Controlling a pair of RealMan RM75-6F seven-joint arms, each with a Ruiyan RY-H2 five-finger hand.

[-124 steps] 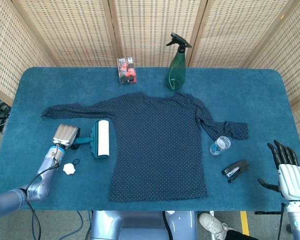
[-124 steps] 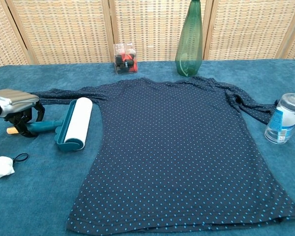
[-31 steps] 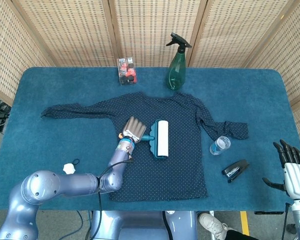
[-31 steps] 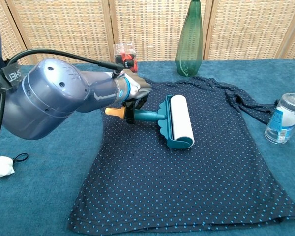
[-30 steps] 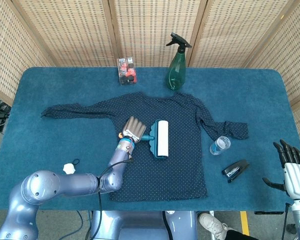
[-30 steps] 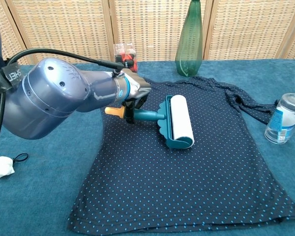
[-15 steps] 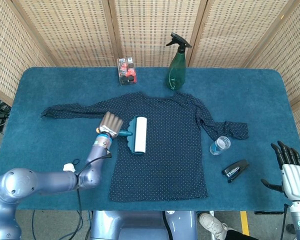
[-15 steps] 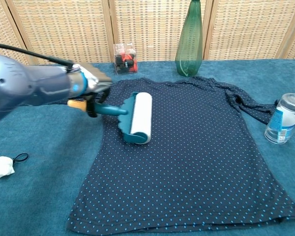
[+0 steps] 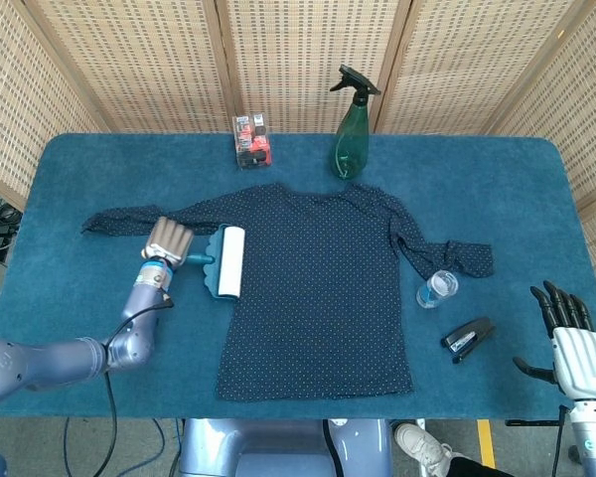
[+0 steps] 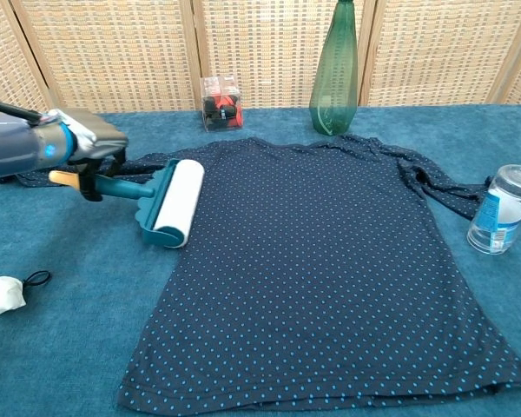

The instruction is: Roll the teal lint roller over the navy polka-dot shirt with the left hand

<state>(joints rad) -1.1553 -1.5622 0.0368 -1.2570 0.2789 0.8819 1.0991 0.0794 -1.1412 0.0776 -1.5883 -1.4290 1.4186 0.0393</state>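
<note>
The navy polka-dot shirt (image 9: 318, 288) (image 10: 330, 278) lies flat in the middle of the blue table, its sleeves spread to both sides. My left hand (image 9: 167, 241) (image 10: 87, 143) grips the handle of the teal lint roller (image 9: 226, 262) (image 10: 172, 204). The roller's white drum rests at the shirt's left edge, just below the left sleeve. My right hand (image 9: 572, 343) hovers off the table's front right corner, fingers spread, holding nothing; the chest view does not show it.
A green spray bottle (image 9: 351, 129) (image 10: 334, 74) and a small clear box (image 9: 252, 141) (image 10: 221, 102) stand behind the shirt. An upright clear jar (image 9: 437, 289) (image 10: 501, 210) and a black stapler (image 9: 469, 338) are at right. A white wad with a black hair tie (image 9: 137, 335) (image 10: 4, 294) lies front left.
My left hand has drawn the roller leftward across the shirt, from its middle to its left edge. The right hand has barely moved.
</note>
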